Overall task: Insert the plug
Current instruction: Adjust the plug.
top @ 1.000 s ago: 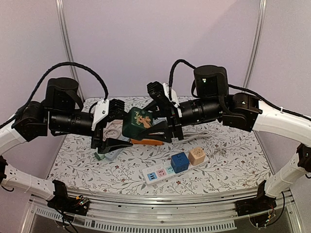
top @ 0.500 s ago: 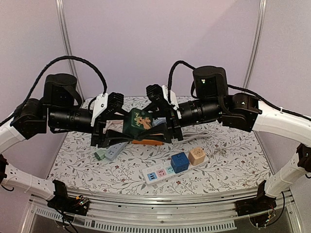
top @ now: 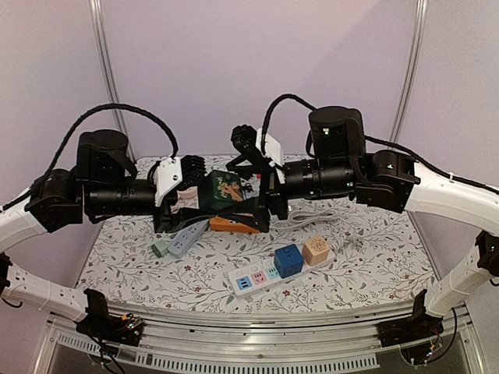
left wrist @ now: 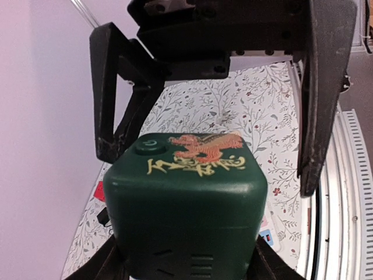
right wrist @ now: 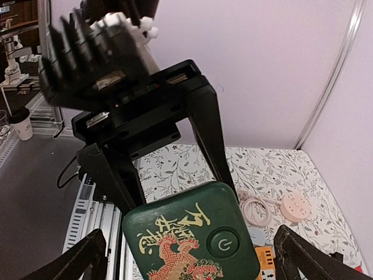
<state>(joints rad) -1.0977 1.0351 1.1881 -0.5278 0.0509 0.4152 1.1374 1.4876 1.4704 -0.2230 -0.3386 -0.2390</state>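
Left hand (left wrist: pixel 186 271) closed on green cube (top: pixel 224 191); right hand (right wrist: pixel 189 265) spread open, released it

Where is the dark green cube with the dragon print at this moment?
In the top view, the dark green cube hangs above the middle of the table, gripped by the left tool, with the open right tool straddling it from the right.
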